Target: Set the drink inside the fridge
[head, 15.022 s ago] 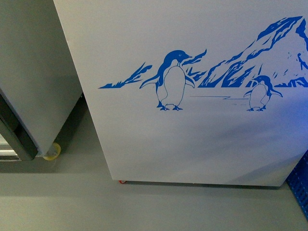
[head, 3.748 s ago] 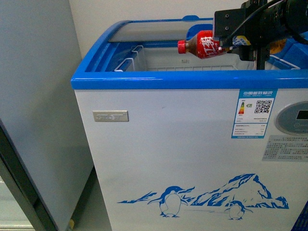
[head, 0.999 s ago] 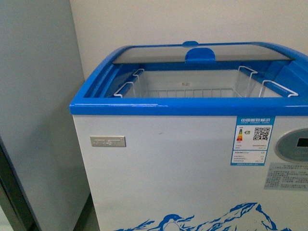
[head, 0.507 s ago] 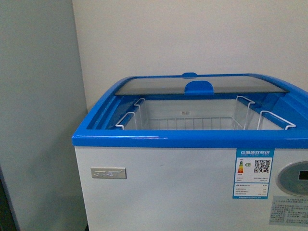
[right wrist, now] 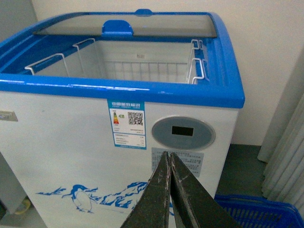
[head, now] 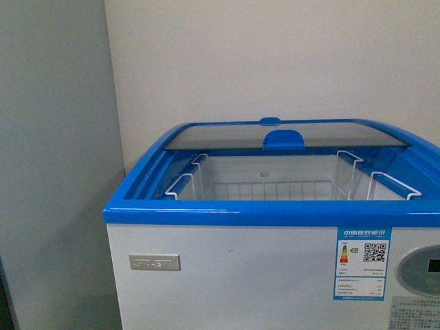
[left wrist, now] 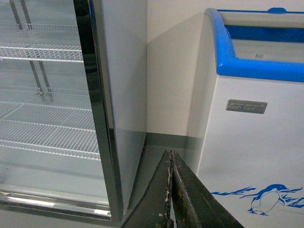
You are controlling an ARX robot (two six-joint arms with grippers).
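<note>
No drink shows in any view, and the bottom of the wire basket inside the fridge is cut off by the blue front rim, so what lies within cannot be told. Neither arm appears in the front view. The white chest fridge stands against the far wall, close beside the grey upright cabinet on its left, with a narrow gap between them. Its glass lid, with a blue handle, is slid to the far side, leaving the near part of the top open. A silver badge sits at front left, an energy label and a round control panel at front right, blue penguins lower down. The left gripper and right gripper hang low before the fridge front, fingers pressed together on nothing. A blue crate sits on the floor to the right.
</note>
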